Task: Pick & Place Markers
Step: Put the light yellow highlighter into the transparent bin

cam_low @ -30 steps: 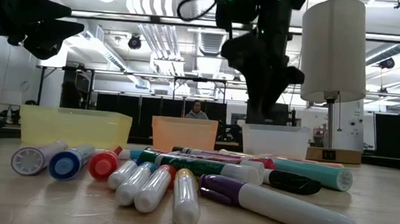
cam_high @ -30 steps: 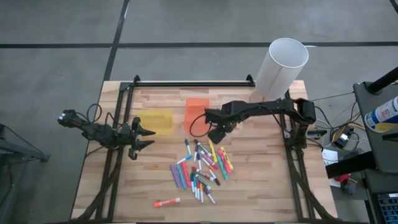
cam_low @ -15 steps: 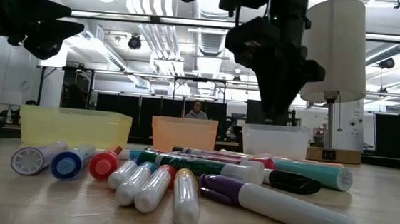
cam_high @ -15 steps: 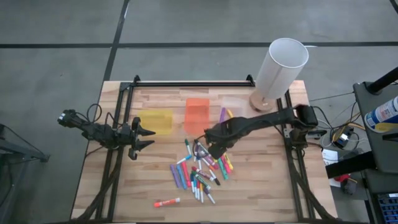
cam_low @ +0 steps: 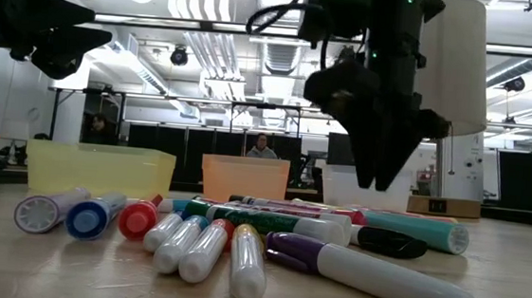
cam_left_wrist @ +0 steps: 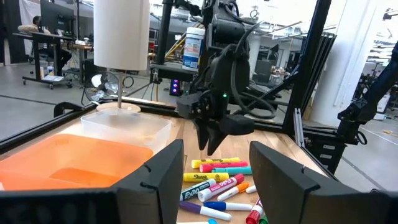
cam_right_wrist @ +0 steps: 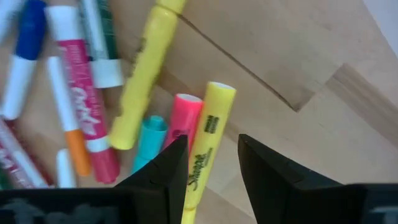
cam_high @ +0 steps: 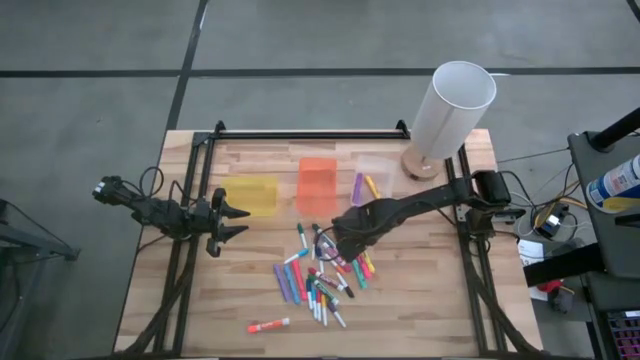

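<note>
The markers (cam_high: 322, 272) lie in a loose pile on the wooden table, several more showing close up in the low view (cam_low: 240, 237). My right gripper (cam_high: 338, 240) hangs open above the pile's far right part, fingers pointing down (cam_low: 376, 181). In its wrist view a yellow marker (cam_right_wrist: 214, 112) lies below the gap, beside a pink one (cam_right_wrist: 183, 118), neither touched. A purple marker (cam_high: 357, 187) and a yellow one (cam_high: 371, 186) lie in the clear bin (cam_high: 378, 168). My left gripper (cam_high: 235, 220) waits open at the table's left.
A yellow bin (cam_high: 250, 195) and an orange bin (cam_high: 317, 180) stand along the far side beside the clear one. A tall white cylinder (cam_high: 450, 110) stands at the far right corner. One red-and-white marker (cam_high: 268, 325) lies alone near the front edge.
My right gripper has gone from over the bins toward the table's near edge and down, rolling a little. It now hangs just above the marker pile. With the arm out of the way, the purple and yellow markers in the clear bin show.
</note>
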`<state>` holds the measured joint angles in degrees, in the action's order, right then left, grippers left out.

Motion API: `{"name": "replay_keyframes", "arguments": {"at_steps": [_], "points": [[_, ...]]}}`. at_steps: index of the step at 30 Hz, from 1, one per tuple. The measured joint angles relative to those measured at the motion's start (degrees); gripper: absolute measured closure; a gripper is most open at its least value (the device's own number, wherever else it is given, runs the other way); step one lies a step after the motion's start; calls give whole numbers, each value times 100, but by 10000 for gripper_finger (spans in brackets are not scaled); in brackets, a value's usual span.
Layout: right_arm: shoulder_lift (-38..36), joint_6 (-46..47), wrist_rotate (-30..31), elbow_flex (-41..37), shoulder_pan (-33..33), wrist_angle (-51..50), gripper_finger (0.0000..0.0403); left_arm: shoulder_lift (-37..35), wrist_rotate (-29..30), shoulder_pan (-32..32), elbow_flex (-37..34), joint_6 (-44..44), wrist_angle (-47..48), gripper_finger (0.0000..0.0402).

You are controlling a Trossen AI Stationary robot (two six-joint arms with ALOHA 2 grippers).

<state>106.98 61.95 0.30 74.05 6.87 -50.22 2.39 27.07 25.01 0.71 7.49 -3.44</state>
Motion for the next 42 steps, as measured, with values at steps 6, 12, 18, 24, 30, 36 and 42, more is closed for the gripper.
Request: {"name": "replay_keyframes", "arguments": {"at_steps": [6,12,18,24,30,36,42], "points": [[0,112,-28,-306,4,406,275,1,1,0,0,0,2,223],[0,177,-62,-604,2,880,274,2,0,0,0,0,0,223],[-5,294,-83,-915,2,945,282,2,2,-2,0,0,2,223],[-22,281,-105,-1003,2,975,321,2,0,-2,0,0,2,223],[-24,-67,-212,-605,4,898,351,0,2,-1,1,0,0,223],[-63,-447,-81,249,-65,68,351,0,2,-2,2,0,0,223],[-63,-904,804,1169,-284,-1115,347,2,2,0,0,0,2,223]]}}
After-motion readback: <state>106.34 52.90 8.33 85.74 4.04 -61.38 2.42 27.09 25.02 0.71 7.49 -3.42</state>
